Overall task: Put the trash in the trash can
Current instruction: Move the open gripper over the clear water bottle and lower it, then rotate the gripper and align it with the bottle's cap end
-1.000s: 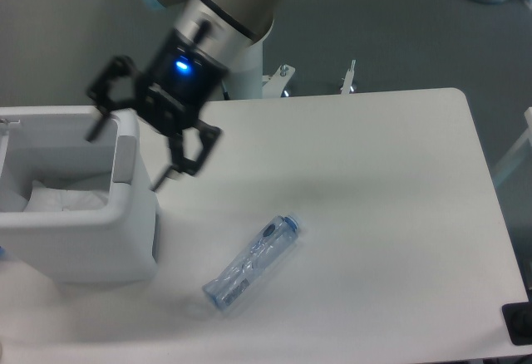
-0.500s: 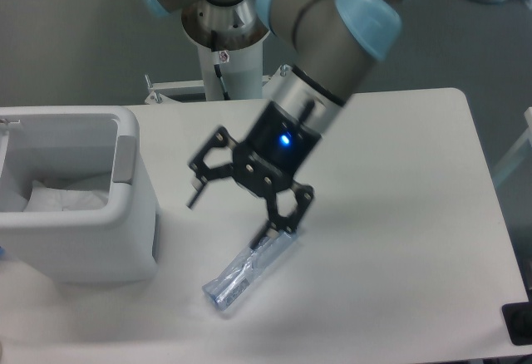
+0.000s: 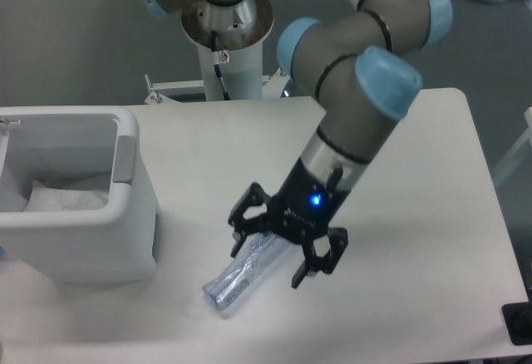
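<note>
The black two-finger claw (image 3: 270, 256) on the grey arm with light blue joints (image 3: 366, 106) is spread wide over the white bench (image 3: 399, 214) near the middle of its front edge. Its right finger is clear of the crushed clear plastic bottle (image 3: 243, 274); whether the left finger touches the bottle cannot be told. The bottle lies flat on the bench, slanted, its lower end pointing toward the front left corner, and its upper end is hidden under the claw. A blue light glows on the claw's body.

The white boxy plastic bin with rounded corners and a thick rim (image 3: 83, 214) stands at the left edge of the bench, well apart from the bottle, with a grey panel on its right inner wall. Crumpled white paper (image 3: 62, 198) lies inside it.
</note>
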You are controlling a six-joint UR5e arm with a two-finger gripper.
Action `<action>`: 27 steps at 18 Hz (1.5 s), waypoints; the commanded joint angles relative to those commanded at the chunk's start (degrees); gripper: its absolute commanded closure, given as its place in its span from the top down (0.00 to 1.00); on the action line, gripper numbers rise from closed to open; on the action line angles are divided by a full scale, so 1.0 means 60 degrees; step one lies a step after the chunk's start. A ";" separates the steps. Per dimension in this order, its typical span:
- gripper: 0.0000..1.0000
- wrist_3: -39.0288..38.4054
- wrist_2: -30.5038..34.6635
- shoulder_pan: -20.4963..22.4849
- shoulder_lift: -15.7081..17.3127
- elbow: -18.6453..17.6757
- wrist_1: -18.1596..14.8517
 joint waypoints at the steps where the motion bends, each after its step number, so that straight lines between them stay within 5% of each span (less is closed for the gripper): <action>1: 1.00 0.0000 0.0294 -0.0147 -0.0220 0.0293 -0.0220; 7: 1.00 0.0015 0.1685 -0.0703 -0.0997 0.1276 -0.1334; 14: 0.97 0.0146 0.3518 -0.1598 -0.1481 0.1219 -0.1979; 27: 0.99 0.0454 0.5158 -0.2140 -0.2184 0.0780 -0.1819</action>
